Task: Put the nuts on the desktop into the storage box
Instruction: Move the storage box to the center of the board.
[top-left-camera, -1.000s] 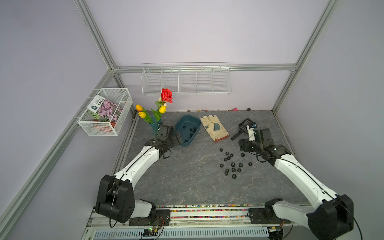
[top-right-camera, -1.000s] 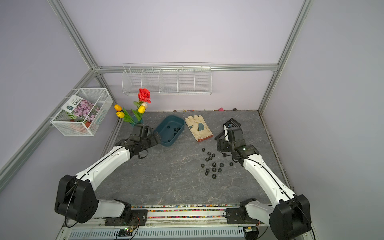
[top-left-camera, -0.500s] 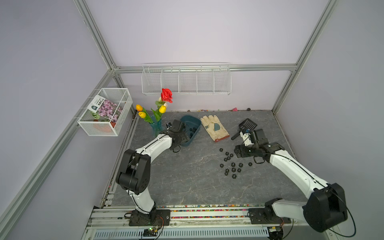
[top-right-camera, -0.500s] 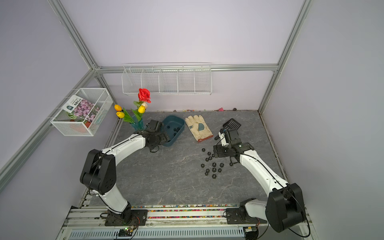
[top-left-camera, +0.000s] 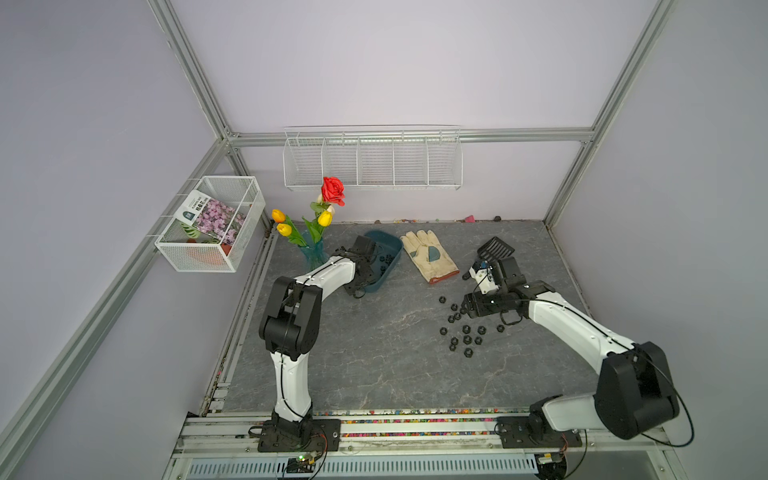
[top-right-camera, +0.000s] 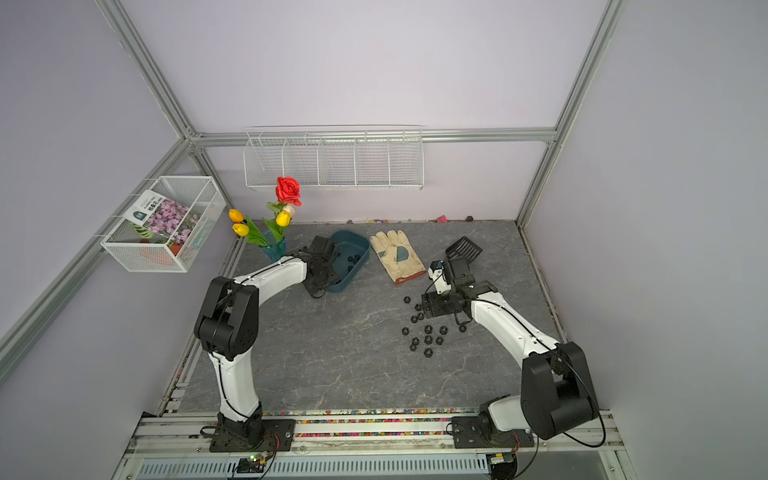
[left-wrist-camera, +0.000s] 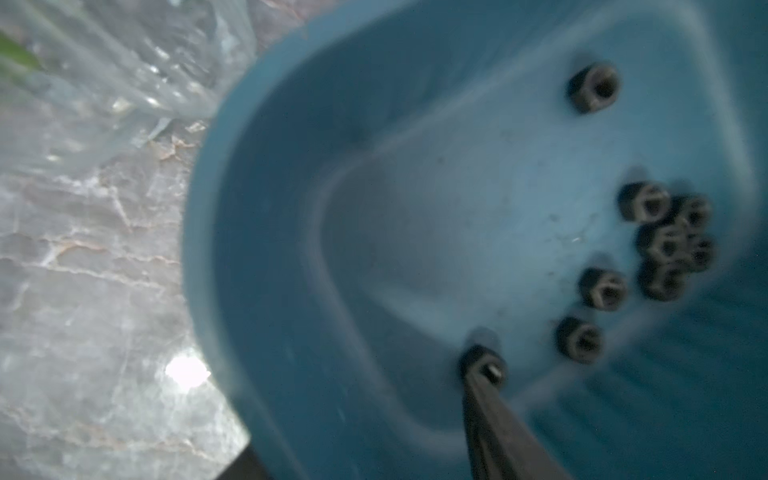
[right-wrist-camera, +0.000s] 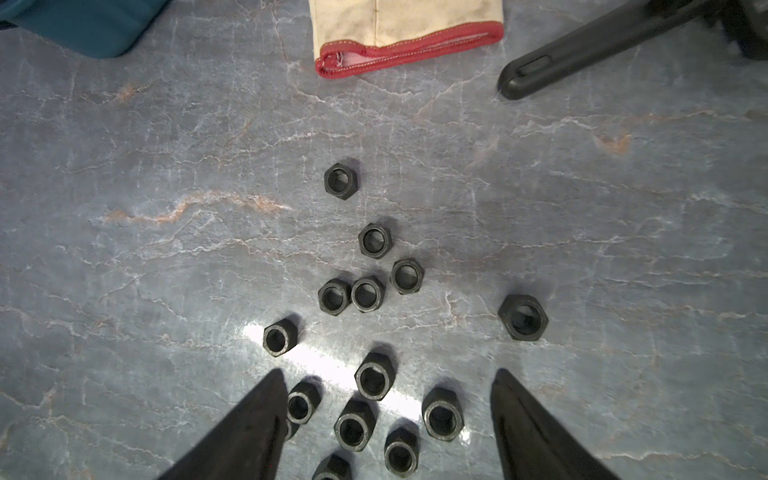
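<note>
Left gripper (top-left-camera: 368, 268) has come forward within the last second from just beside the storage box (top-left-camera: 394, 242) onto its near end, with the elbow now raised high. In the left wrist view one finger (left-wrist-camera: 490, 415) reaches inside the box (left-wrist-camera: 270, 249), and a dark edge outside the wall may be its partner. It seems to straddle the wall, but I cannot tell whether it is pinching it. Just past that fingertip, a handful of nuts (left-wrist-camera: 665, 245) already lie in the box. A clear vase (left-wrist-camera: 104, 83) stands close on the gripper's outer side.

Well off to this gripper's right, past the glove (top-left-camera: 428, 255), the loose nuts (top-left-camera: 463, 328) are still scattered on the desktop (top-left-camera: 374, 353). The right gripper (top-left-camera: 467, 309) has swung away from the scoop (top-left-camera: 494, 248) and dropped over them. I judge the left arm is set to steady the box while the right starts a pick, so most of the task is still ahead.

Both top views hide the fingertips. Only the right wrist view shows the right gripper (right-wrist-camera: 388, 374) spread wide and empty, with several nuts (right-wrist-camera: 365, 291) between and ahead of its fingers.
</note>
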